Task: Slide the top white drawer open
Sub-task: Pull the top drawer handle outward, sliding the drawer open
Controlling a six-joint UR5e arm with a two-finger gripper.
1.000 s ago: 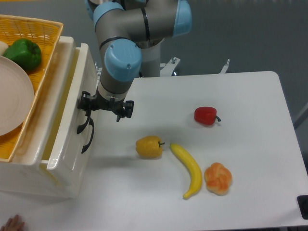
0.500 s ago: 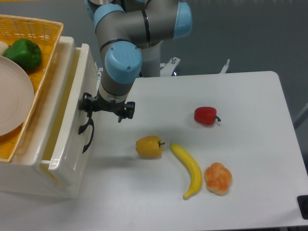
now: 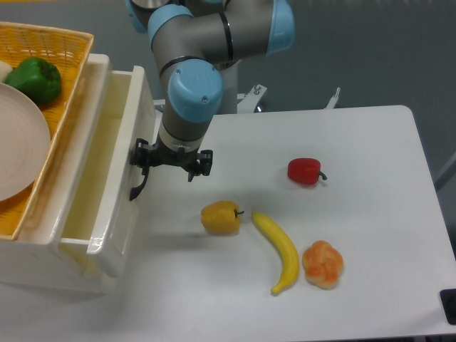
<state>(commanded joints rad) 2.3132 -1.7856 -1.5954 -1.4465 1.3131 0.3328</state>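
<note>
The top white drawer sits at the left of the table, pulled partway out of the cabinet, its inside open to view. It's a rigid glossy box, so I judge it slides as one stiff piece, probably light since I see nothing in it; the shiny panel looks slippery, so the only sensible hold is the curved black handle on the front.

My gripper is right at that handle, one finger touching or hooked on its upper end. The jaws are open, not clamped on it.

Room: the pull direction is right, over bare table. The yellow pepper lies near the drawer front, just right of it; further travel would pass above it. The banana, the bun and the red pepper are well apart.

The basket on top holds a plate and a green pepper, above the slide line.
</note>
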